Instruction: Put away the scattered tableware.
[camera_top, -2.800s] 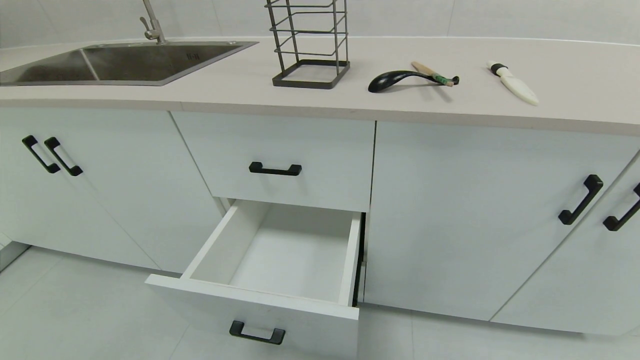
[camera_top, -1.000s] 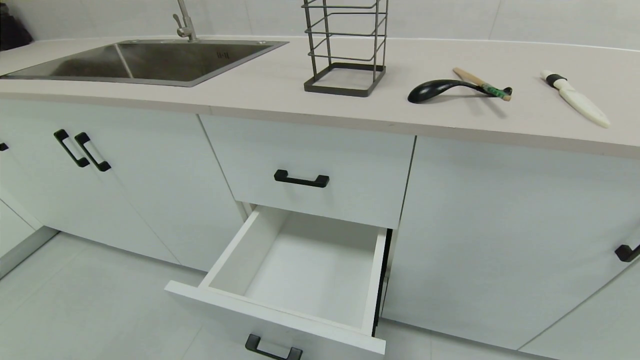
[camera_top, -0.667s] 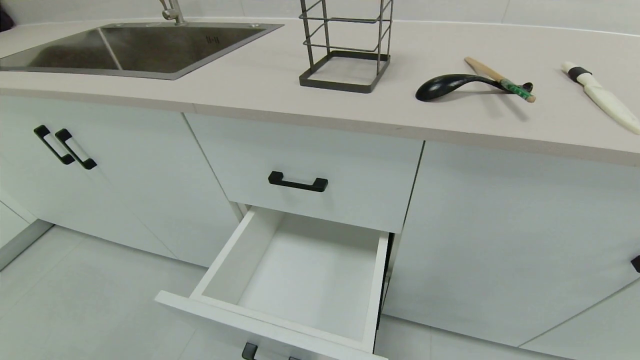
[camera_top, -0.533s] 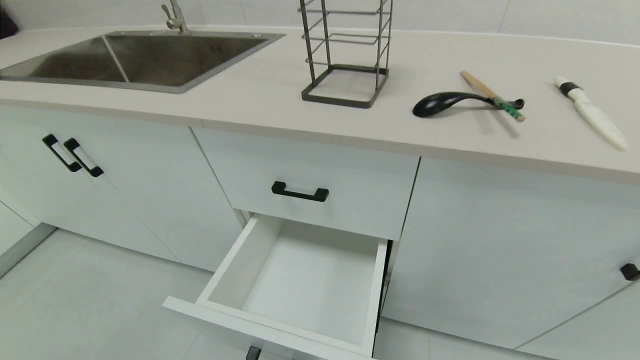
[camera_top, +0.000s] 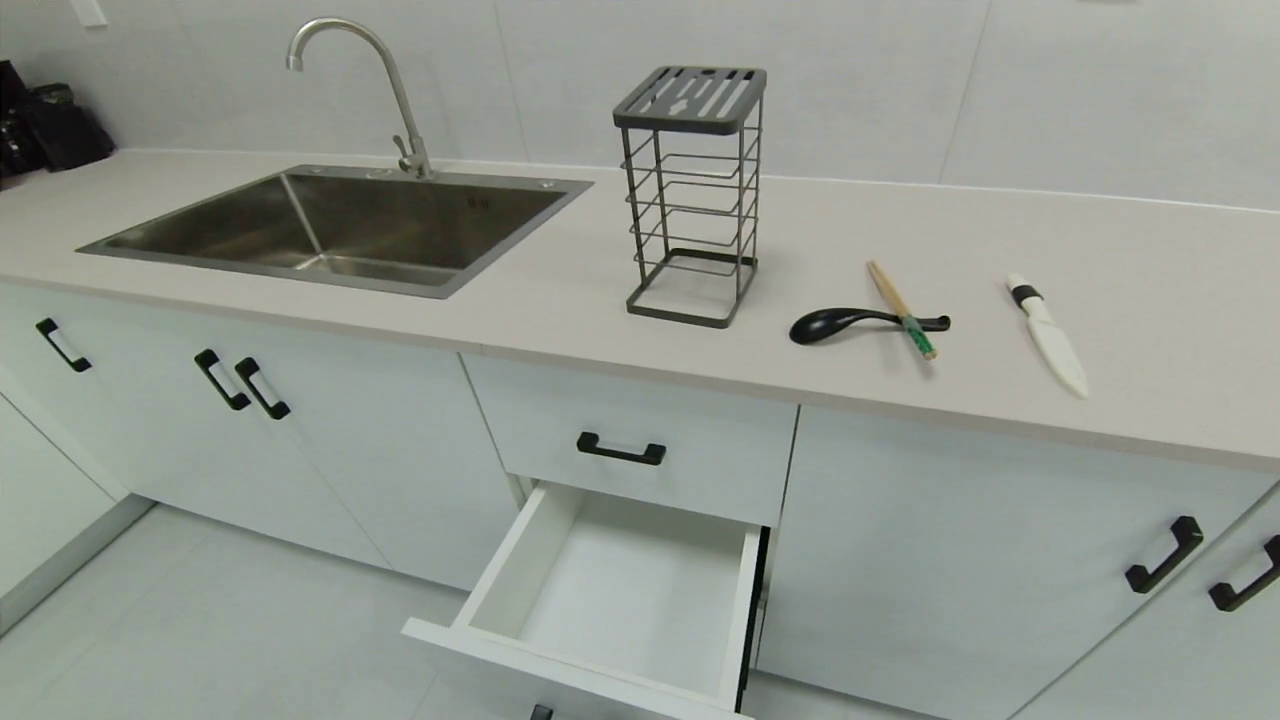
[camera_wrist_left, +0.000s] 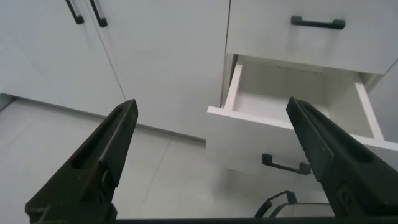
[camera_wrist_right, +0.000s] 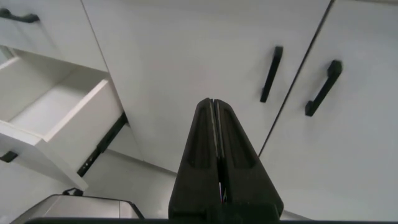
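bright, soft, even light from overhead, no harsh spots. just a faint shadow under the spoon and a mild sheen in the sink. the countertop edge bows toward the head view's sides, wide-lens style.

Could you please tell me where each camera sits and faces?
Head: on the head, looking forward and down at counter, sink and open drawer.
Left wrist: on the left arm, facing the low cupboards; its open left claw shows.
Right wrist: on the right arm, facing cupboard doors; its shut right claw shows.
Shared: all three see the drawer.
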